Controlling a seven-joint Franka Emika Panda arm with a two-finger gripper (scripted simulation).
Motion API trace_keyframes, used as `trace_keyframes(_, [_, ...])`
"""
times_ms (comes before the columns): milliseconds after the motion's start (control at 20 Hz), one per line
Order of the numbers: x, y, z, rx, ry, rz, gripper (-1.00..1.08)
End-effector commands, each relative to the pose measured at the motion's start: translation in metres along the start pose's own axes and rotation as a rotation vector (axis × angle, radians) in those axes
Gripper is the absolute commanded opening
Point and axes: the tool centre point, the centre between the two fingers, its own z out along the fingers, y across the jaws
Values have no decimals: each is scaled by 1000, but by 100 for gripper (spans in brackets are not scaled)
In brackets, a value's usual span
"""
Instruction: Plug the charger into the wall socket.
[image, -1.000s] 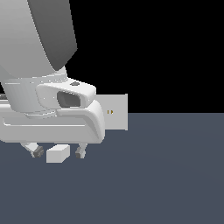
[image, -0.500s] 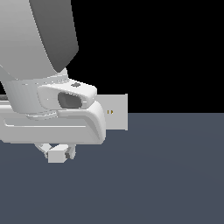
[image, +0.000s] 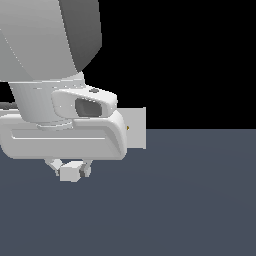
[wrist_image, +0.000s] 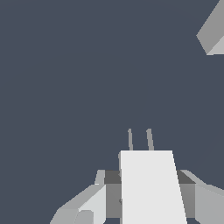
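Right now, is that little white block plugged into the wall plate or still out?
Out. The charger sits between the gripper fingers, apart from the wall socket; its prongs point at bare floor.

The jaws clamp the charger (image: 69, 172) near the wall socket (image: 137, 128).

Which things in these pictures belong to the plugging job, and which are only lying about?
Belong to the job:
- small white rectangular charger block, held between the fingers
- flat upright white square socket plate

Lying about:
- nothing loose; only the dark grey floor
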Motion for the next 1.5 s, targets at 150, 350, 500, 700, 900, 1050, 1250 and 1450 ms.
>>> trace_keyframes(150, [9, 22, -16, 2, 2, -7, -100])
trace_keyframes(350, [18, 43, -32, 4, 3, -14, -100])
trace_keyframes(500, [25, 59, -43, 6, 4, -20, -100])
trace_keyframes(700, [33, 76, -55, 8, 4, -25, -100])
trace_keyframes(900, [38, 86, -63, 9, 4, -28, -100])
trace_keyframes(1050, [40, 91, -66, 10, 3, -29, -100])
trace_keyframes(1250, [42, 94, -68, 12, 2, -29, -100])
trace_keyframes(1450, [42, 94, -68, 12, 2, -29, -100])
